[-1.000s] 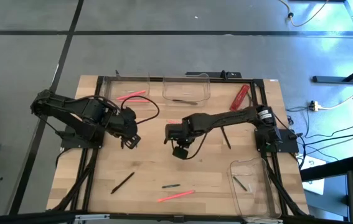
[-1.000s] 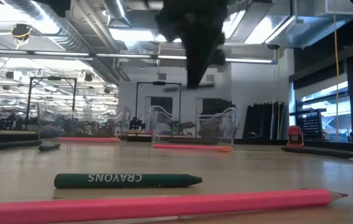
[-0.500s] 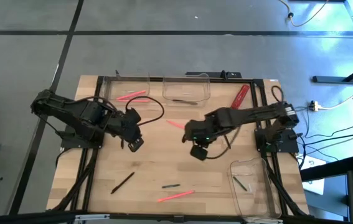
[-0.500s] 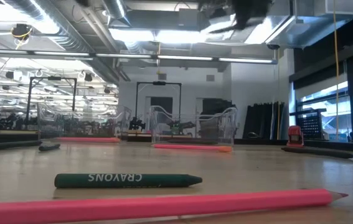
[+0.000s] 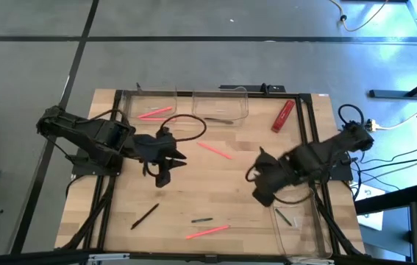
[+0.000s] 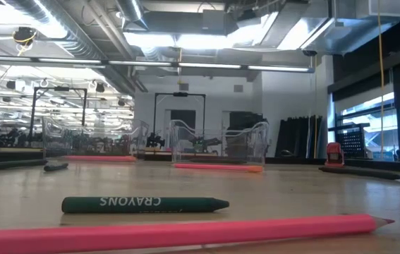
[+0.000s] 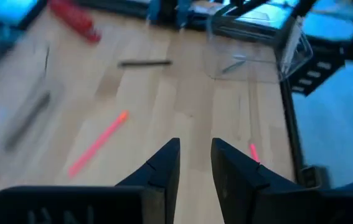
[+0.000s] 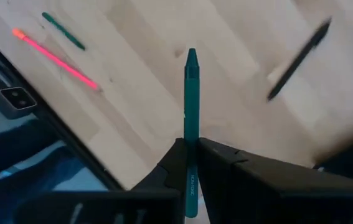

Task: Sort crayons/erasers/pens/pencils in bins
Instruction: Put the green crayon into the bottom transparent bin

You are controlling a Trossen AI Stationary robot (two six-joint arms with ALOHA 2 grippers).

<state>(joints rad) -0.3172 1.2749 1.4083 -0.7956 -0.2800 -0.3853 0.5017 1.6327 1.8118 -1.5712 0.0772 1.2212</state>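
1. The right gripper (image 8: 190,163) is clamped on a teal crayon (image 8: 190,112), which sticks straight out past the fingertips; in the high view it (image 5: 261,193) sits right of centre, just beside the near-right bin (image 5: 307,234).
2. That bin is at the lower right of the high view and holds one short dark stick (image 5: 284,217).
3. The left gripper (image 7: 195,163) has its fingers a narrow gap apart with nothing between them; in the high view it (image 5: 165,171) hovers left of centre.
4. A black pen (image 5: 144,216) lies on the table (image 5: 215,191) at the lower left of the high view, well apart from both grippers.
5. Two more bins (image 5: 221,103) stand along the upper edge; the left one (image 5: 149,104) contains two pink pencils (image 5: 154,112), and the middle one a dark stick.
6. Another pink pencil (image 5: 214,149) lies at the centre, and a fourth (image 5: 207,232) at the bottom beside a green crayon (image 5: 202,219).
7. A red object (image 5: 282,115) lies at the upper right.
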